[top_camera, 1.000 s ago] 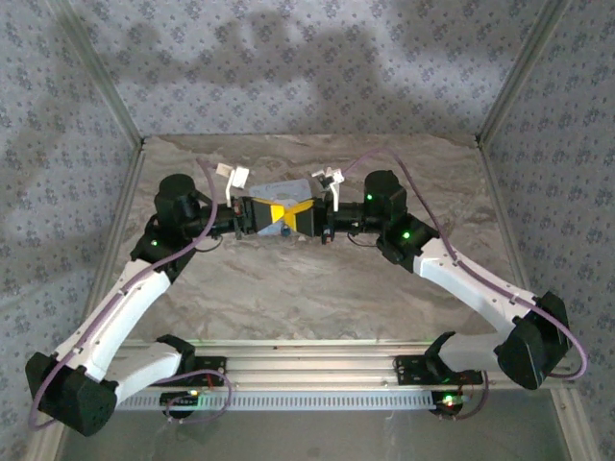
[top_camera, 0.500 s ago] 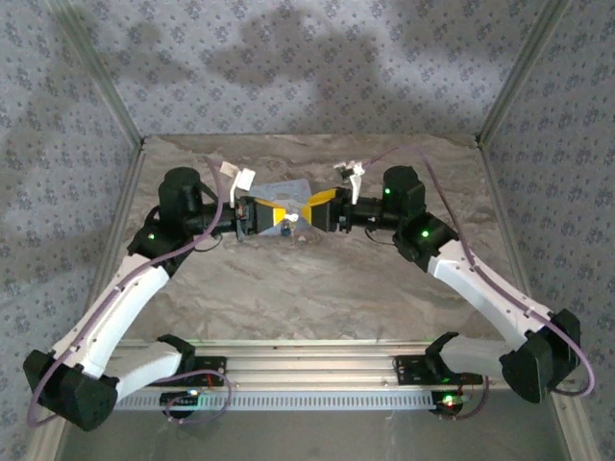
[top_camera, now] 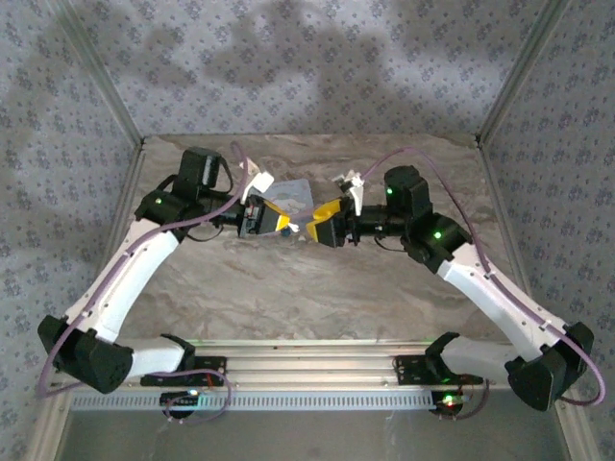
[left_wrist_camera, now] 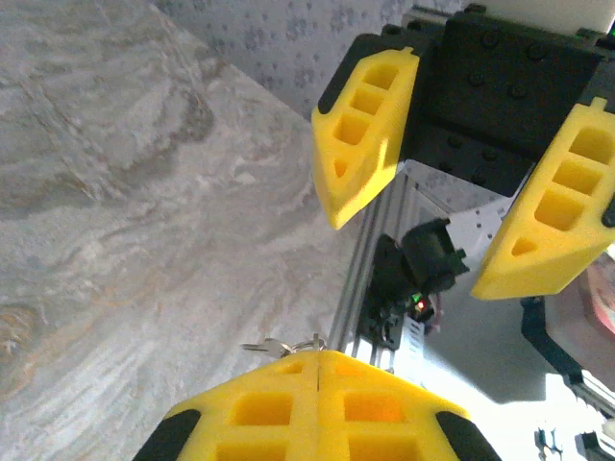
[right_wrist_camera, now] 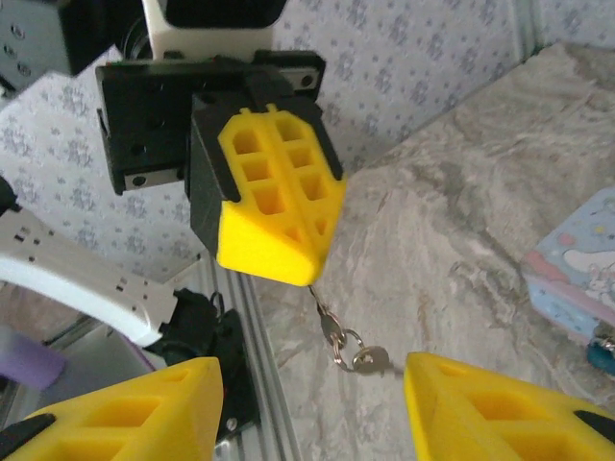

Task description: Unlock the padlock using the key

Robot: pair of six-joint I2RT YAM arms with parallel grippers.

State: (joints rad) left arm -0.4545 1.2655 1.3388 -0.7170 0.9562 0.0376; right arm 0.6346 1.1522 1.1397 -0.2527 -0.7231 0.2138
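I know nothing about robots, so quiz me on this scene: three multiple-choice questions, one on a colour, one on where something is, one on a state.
1. What colour are the left arm's fingers and the right arm's fingers?
A. Red
B. Yellow
C. Green

2. Where do the small keys hang?
A. Just below the left arm's fingers
B. From the right arm's fingers
C. On a hook

3. How do the right arm's fingers stand?
A. Shut on the keys
B. Shut on nothing
C. Open, holding nothing

Answers:
1 B: both pairs are bright yellow in both wrist views.
2 A: the keys dangle from the tip of the left arm's fingers, which are pressed together.
3 C: the right arm's fingers stand wide apart with nothing between them.
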